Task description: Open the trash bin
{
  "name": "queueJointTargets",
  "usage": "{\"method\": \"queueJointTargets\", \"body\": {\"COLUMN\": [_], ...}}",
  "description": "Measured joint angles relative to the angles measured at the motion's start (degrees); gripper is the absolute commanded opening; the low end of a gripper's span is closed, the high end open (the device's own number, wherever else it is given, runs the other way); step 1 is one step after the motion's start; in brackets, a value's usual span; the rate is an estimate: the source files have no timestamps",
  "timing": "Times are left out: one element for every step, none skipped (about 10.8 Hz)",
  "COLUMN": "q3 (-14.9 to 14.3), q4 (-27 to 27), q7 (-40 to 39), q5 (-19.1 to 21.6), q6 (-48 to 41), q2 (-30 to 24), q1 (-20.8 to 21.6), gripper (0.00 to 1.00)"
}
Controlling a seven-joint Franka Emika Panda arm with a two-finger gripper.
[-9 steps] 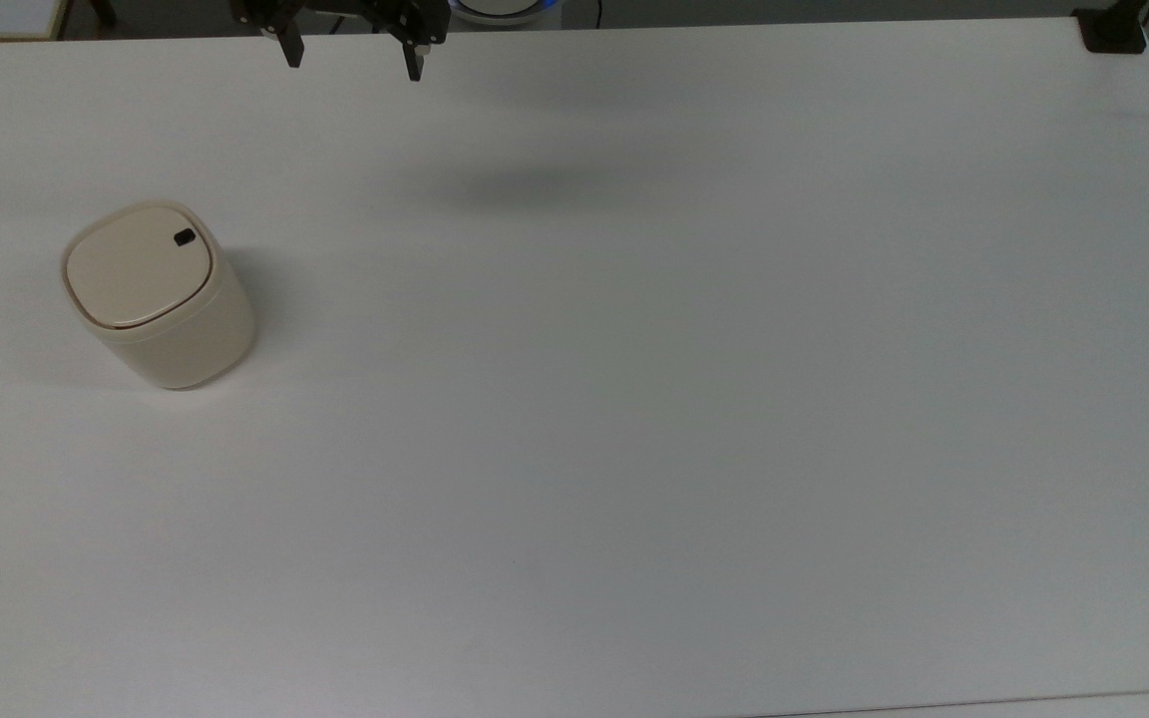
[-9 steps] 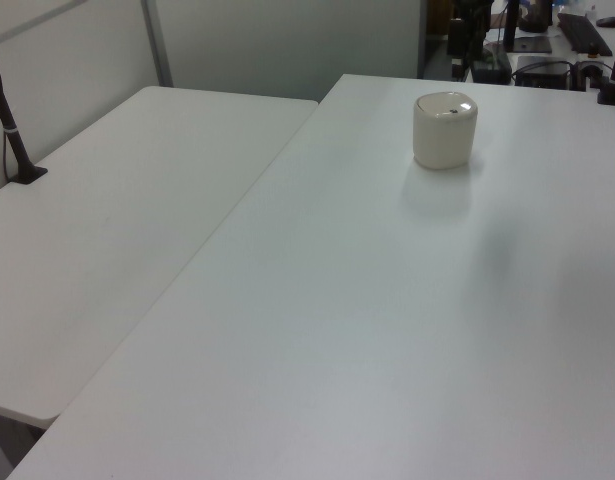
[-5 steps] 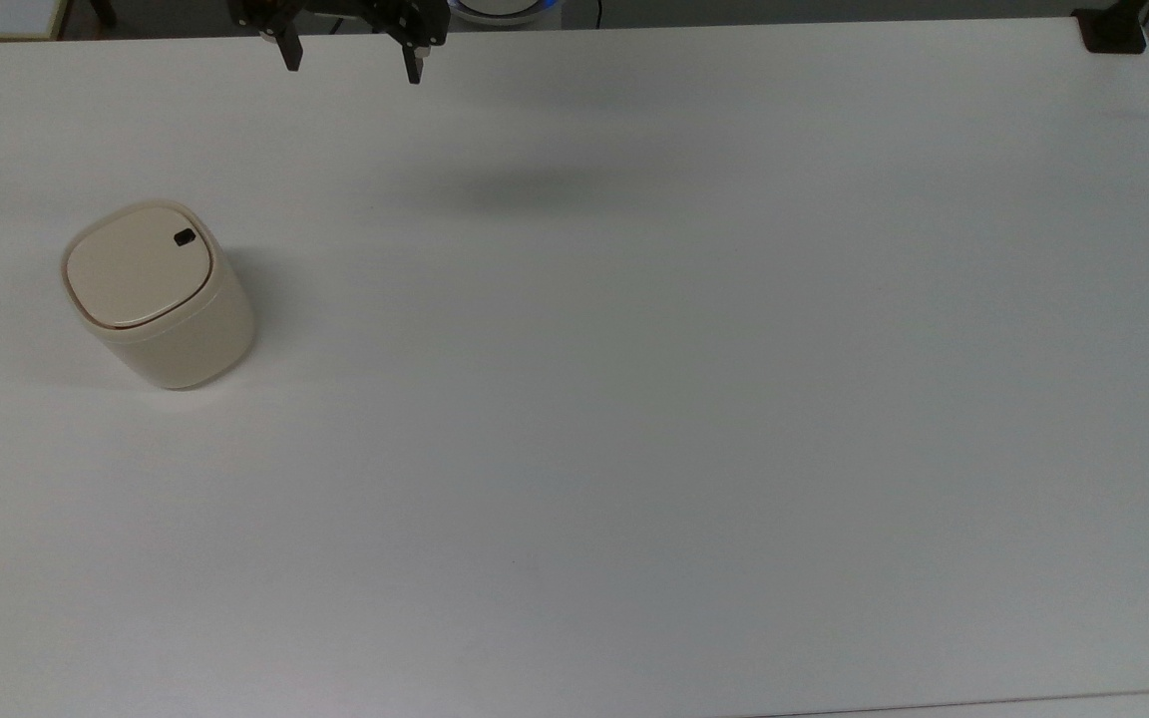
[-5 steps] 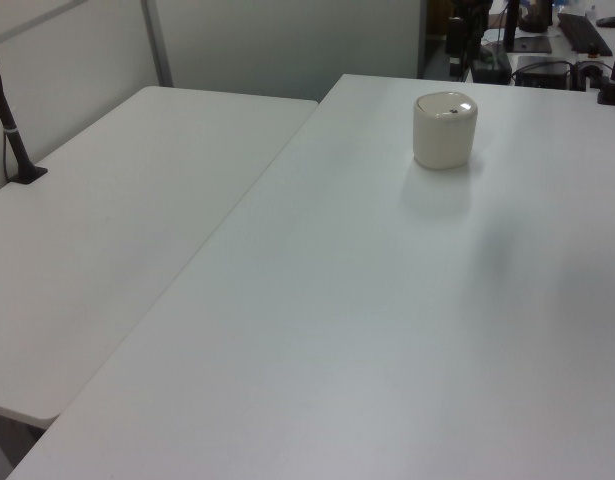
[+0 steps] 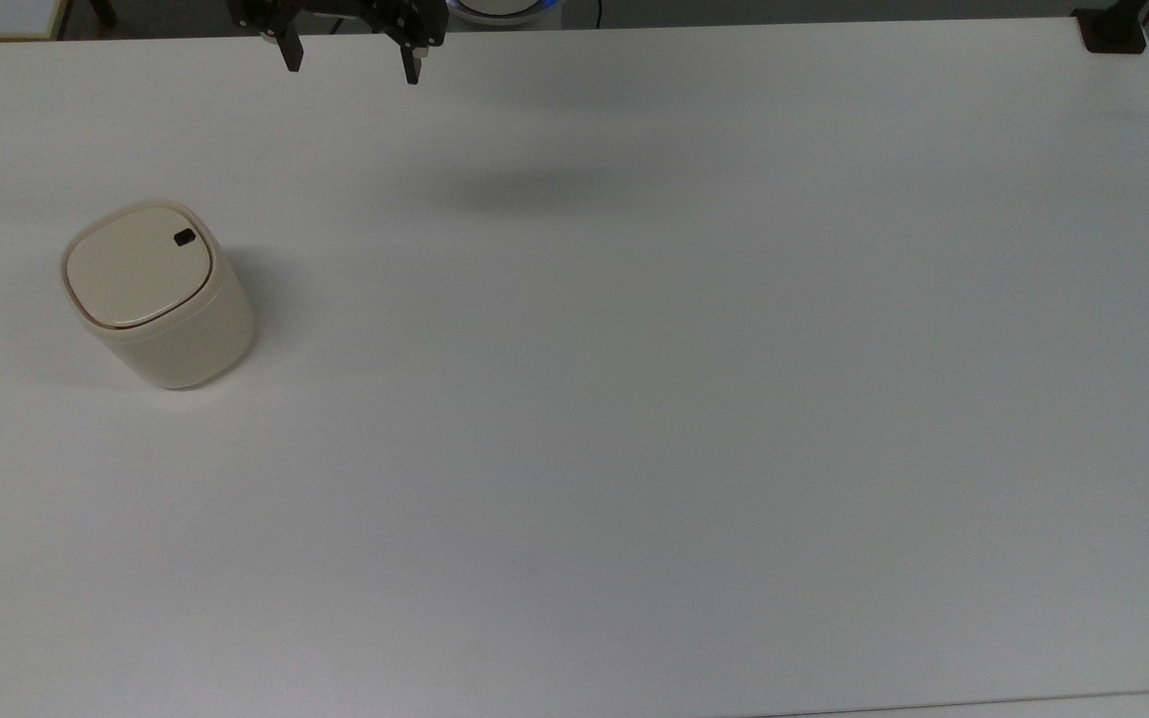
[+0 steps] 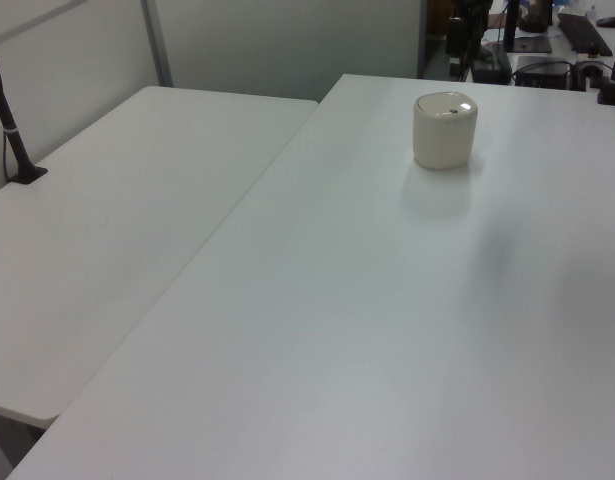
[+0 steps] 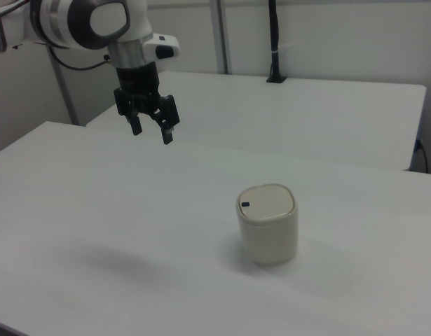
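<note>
The trash bin looks like smooth cream plastic with a soft, matt sheen — its flat lid is a shade paler than the walls. The small button on the lid is black and slightly glossy. The table has a smooth white matt top. The gripper is dull black — above it, in the right view, the arm's shell looks like glossy white plastic.

The cream trash bin stands upright on the white table, lid closed.
</note>
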Motion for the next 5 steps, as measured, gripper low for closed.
{"method": "queueJointTargets", "body": {"q3": [-0.2, -0.3, -0.4, -0.4, -0.4], "q4": [0.0, 0.0, 0.0, 0.0, 0.0], "q7": [-0.1, -0.4, -0.5, -0.6, -0.6], "q5": [0.0, 0.1, 0.3, 0.5, 0.6], "q6": [0.0, 0.0, 0.0, 0.0, 0.0], "q2": [0.0, 0.0, 0.0, 0.0, 0.0], "q1": [0.0, 0.0, 0.0, 0.0, 0.0], "gripper": [0.81, 0.81, 0.74, 0.66, 0.59]}}
